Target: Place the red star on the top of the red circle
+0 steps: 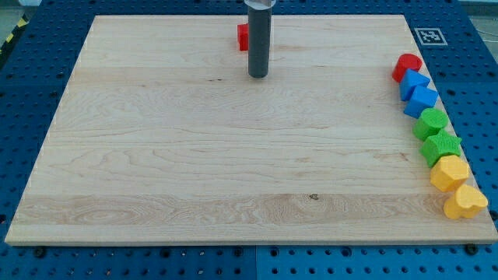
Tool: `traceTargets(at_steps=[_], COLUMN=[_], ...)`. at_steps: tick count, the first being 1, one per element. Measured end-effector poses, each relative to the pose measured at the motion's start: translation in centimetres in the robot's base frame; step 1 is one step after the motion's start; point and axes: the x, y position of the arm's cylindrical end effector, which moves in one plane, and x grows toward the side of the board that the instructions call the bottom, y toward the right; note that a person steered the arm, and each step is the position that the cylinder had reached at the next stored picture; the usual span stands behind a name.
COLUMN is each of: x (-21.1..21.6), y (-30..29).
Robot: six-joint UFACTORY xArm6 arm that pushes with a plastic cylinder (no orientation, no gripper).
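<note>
The red star (243,36) lies near the view's top, left of centre, mostly hidden behind the dark rod; only its left part shows. My tip (257,75) rests on the board just below and slightly right of that block. The red circle (406,66) sits at the view's right edge, at the top of a column of blocks, far to the right of my tip.
Below the red circle, along the right edge of the wooden board (194,155), run two blue blocks (414,82) (422,101), two green blocks (430,122) (441,146), a yellow block (450,173) and a yellow heart (465,202). A tag marker (429,36) lies at the top right.
</note>
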Motion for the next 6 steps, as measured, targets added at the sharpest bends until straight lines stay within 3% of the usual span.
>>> traceTargets(at_steps=[2,4,6], x=[-0.6,-4.1,-9.6], y=[-0.9,-6.7,-8.2])
